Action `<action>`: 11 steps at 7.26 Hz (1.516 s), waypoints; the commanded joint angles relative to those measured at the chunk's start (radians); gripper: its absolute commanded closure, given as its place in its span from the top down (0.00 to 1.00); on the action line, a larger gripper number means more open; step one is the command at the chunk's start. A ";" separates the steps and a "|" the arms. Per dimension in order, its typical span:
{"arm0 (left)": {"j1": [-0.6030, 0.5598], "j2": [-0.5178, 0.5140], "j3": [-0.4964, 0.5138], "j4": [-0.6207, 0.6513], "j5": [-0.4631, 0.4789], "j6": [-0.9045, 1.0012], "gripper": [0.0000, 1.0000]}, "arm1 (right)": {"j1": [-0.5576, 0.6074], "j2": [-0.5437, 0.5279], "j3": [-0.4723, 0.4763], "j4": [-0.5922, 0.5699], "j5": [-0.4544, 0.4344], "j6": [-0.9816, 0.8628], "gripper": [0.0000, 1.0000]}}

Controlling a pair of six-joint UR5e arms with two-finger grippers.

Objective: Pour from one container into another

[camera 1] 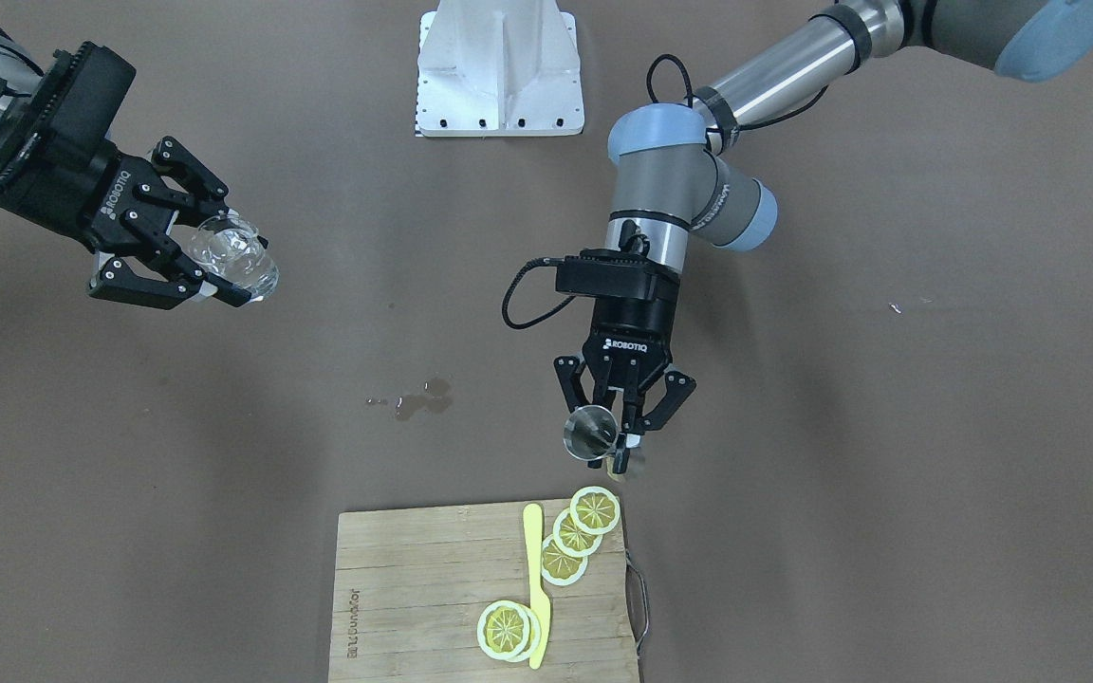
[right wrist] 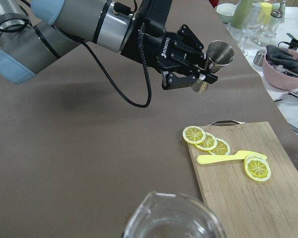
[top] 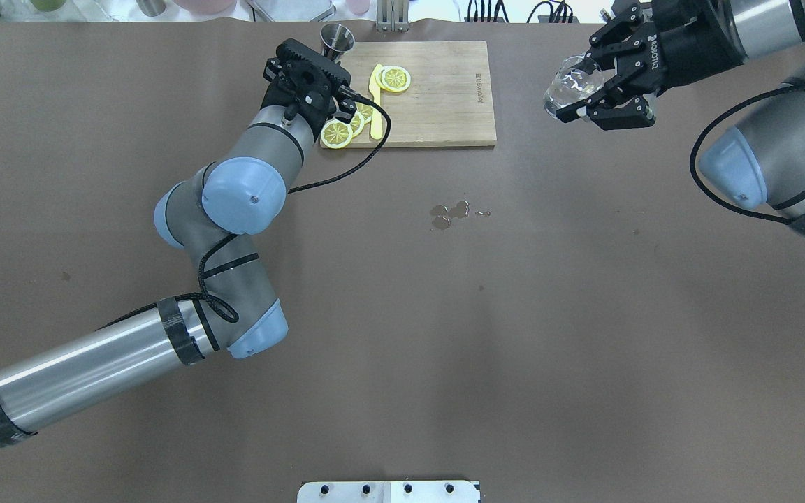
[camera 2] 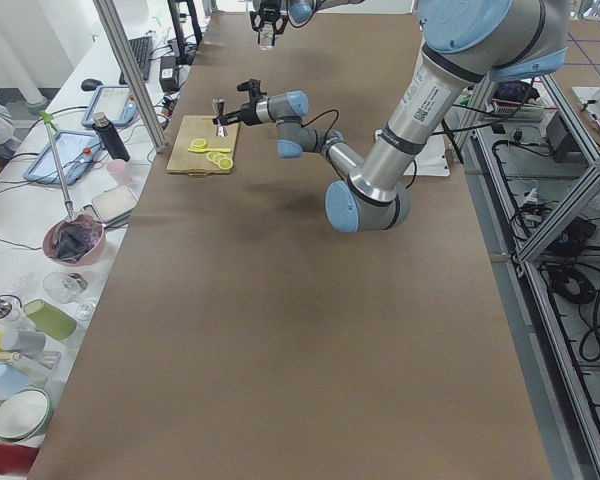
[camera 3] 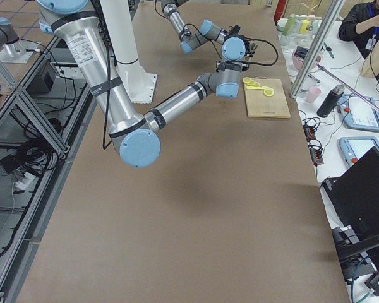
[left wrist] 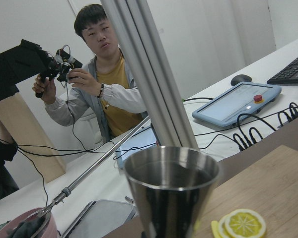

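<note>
- right wrist cam shows it best: left gripper pinches the steel jigger at its waist, upright, just off the cutting board's handle end. in the overhead view the wrist hides those fingers.
- right gripper is clamped around a clear glass, held in the air well away from the board.
- left arm stretches far across the table, gripper about level. right arm comes in slanted.
- lemon slices and a yellow knife lie on the board.

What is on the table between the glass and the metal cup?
Mostly bare table. In the front-facing view only a small wet spill lies roughly between the glass and the metal cup, both held in the air.
</note>
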 commanded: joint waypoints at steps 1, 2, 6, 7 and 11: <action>0.042 -0.026 0.001 -0.006 0.004 -0.001 0.00 | -0.017 0.009 0.041 -0.109 -0.050 -0.054 0.00; 0.067 -0.034 0.001 -0.006 0.004 -0.012 0.00 | -0.023 0.009 0.070 -0.204 -0.061 -0.144 0.00; 0.144 -0.026 0.007 -0.050 0.003 -0.013 0.00 | -0.034 0.029 0.082 -0.319 -0.090 -0.223 0.00; 0.144 -0.018 0.009 -0.052 0.003 -0.013 0.00 | -0.034 0.038 0.085 -0.353 -0.090 -0.240 0.00; 0.176 -0.035 0.003 -0.098 -0.075 -0.003 0.00 | -0.049 0.043 0.084 -0.346 -0.079 -0.225 0.00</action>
